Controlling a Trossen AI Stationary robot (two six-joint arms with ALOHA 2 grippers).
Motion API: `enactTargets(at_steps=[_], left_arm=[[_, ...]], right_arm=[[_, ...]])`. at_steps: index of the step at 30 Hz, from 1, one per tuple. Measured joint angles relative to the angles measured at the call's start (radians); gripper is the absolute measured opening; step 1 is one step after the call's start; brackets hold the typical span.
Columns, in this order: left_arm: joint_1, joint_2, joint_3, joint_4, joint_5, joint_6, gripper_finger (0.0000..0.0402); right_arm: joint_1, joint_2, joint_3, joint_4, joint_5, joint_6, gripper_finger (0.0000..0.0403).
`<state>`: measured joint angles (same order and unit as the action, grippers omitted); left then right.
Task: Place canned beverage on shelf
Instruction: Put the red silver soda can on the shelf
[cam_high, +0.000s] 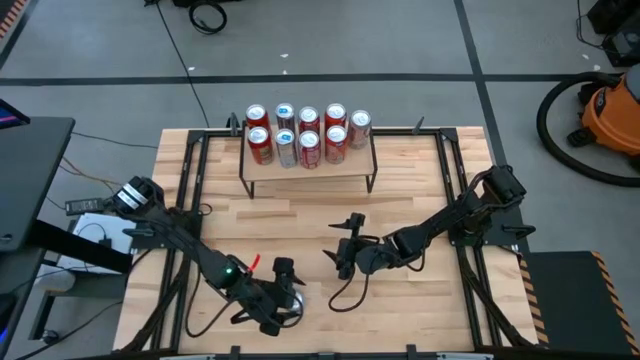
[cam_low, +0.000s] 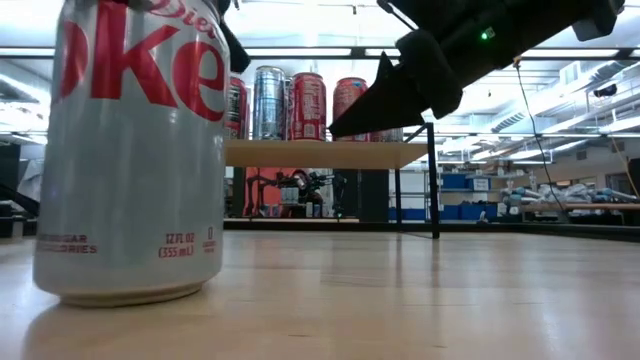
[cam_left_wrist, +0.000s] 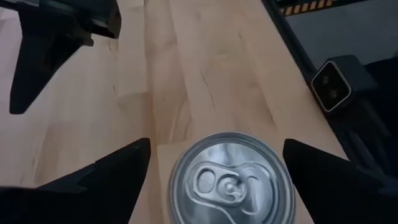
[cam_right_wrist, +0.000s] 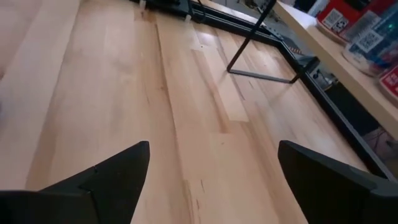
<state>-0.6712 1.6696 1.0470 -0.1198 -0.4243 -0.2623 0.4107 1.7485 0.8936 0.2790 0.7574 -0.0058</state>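
near the front edge of the surface (cam_high: 420, 310), on the left side, stands one silver diet coke can (cam_low: 135, 150). it is upright, with its pull tab on top. the left hand (cam_left_wrist: 214, 180) hangs right over it, with one dark finger on each side of the can. the fingers are spread wide and do not touch the can, so nothing is held.

the can looks like thin metal. it is hard and smooth, so it may slip if the squeeze is too soft. it may dent if the squeeze is too hard. the label says twelve ounces, and the tab looks shut, so i think it is full and a bit heavy. the best place to hold it looks like the round side, about the middle, with one finger on each side. holding it low down or only by the rim could make it tip.

the right hand (cam_high: 347, 245) is near the middle of the surface, well apart from the can. its fingers are spread too and hold nothing.

the shelf (cam_high: 310, 176) stands at the far side of the surface. i count nine cans on the shelf (cam_high: 305, 135), in two rows. seven are red and two are silver. so there are ten cans in all, one shelf, and two hands.
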Motion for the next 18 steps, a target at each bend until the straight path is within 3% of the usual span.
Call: enactTargets(at_steps=[10,18], left_arm=[[0.039,0.000,0.000,-0.070,-0.019,-0.038,0.0349],[0.116,0.000,0.000,-0.089,-0.061,0.056,0.0336]], right_arm=[[-0.018,-0.001,0.000,-0.076,-0.071,-0.043,0.0356],[-0.027,-0.002,0.000,-0.129,-0.071,-0.051,0.0355]])
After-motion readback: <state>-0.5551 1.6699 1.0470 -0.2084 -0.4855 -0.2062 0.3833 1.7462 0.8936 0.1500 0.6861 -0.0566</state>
